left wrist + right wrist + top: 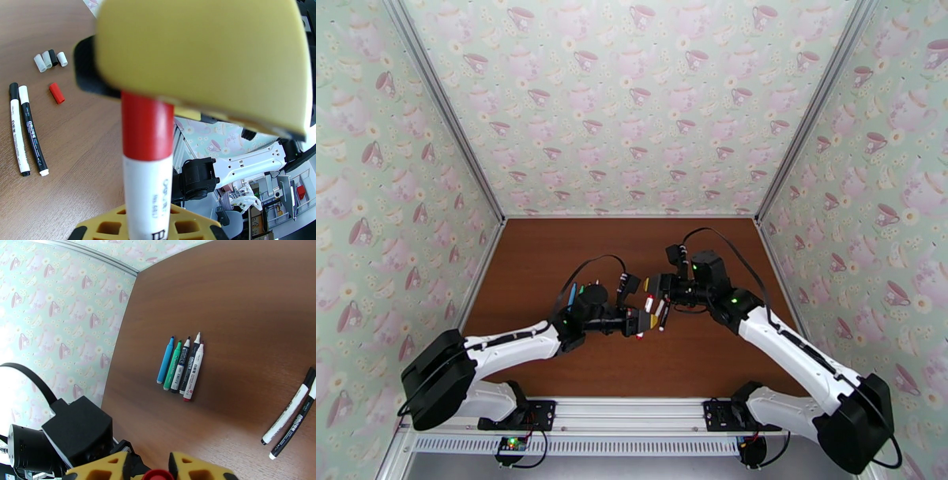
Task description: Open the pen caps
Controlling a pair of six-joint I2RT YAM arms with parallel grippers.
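While the white marker barrel is clamped in the left claw, its red cap, seated just beyond that claw, is pinched by the right claw. Uncapping is judged under way; a straight pull along the barrel is needed next.

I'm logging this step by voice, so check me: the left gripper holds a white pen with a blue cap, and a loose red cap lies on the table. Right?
Not quite: the cap on the white pen in the left gripper is red, not blue, as the left wrist view shows. The loose red cap does lie on the table.
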